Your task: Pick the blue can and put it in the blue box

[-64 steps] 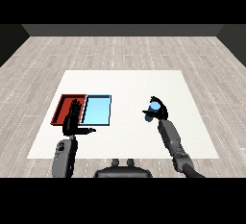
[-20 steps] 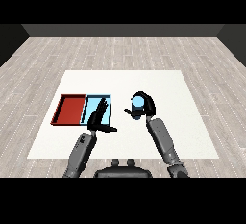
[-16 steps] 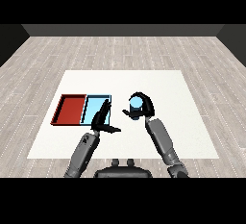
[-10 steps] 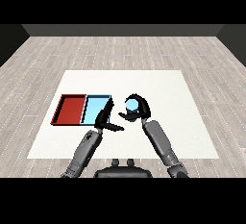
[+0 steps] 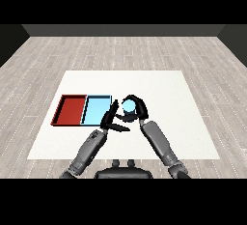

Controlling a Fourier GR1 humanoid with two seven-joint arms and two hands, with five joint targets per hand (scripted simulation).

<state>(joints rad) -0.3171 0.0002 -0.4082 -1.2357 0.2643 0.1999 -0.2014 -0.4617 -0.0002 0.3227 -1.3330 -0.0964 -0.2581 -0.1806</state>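
floor: grey wood planks (image 5: pixel 144 50) | furniture: white table (image 5: pixel 159 93) | wall: dark

Right hand (image 5: pixel 136 109) holds blue can (image 5: pixel 129 105) beside blue tray (image 5: pixel 96 110).

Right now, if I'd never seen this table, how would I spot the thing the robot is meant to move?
Find the white table and its two trays side by side at the left, the red tray and light blue tray. Just right of the blue one, the right hand curls round a blue can, the only round thing there.
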